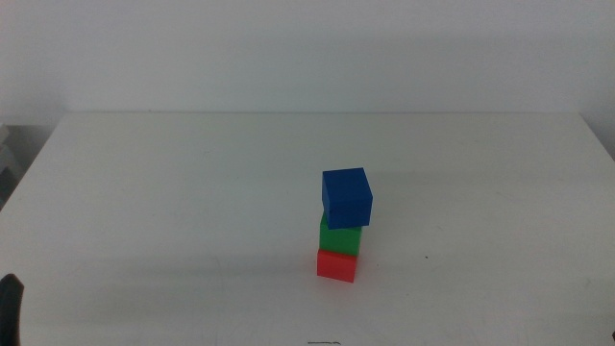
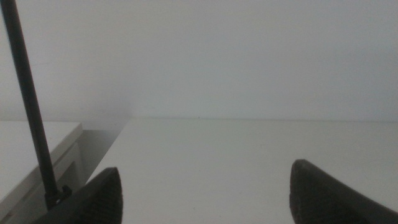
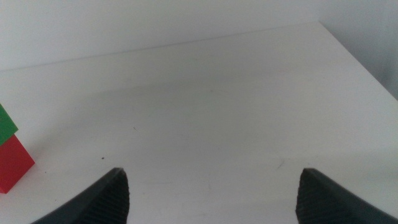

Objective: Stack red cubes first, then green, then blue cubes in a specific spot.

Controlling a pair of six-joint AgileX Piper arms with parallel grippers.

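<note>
Red cube [image 1: 336, 265]: base; green cube [image 1: 339, 236], blue cube [image 1: 347, 196] above, blue skewed.
Right gripper [image 3: 211, 196]: fingers spread, stack at 9 o'clock.
Left gripper [image 2: 205, 196]: fingers spread, idle.

A three-cube stack is seen right of centre in the lower half of the frame, on the white table [image 1: 192, 192]. The red cube [image 1: 337, 265] is set at the bottom, touching the tabletop. The green cube [image 1: 339, 238] is placed directly on it. The blue cube [image 1: 347, 196] is set on top, twisted slightly and overhanging toward the right. A dark gripper part [image 1: 10, 308] is visible at the bottom-left edge.
</note>
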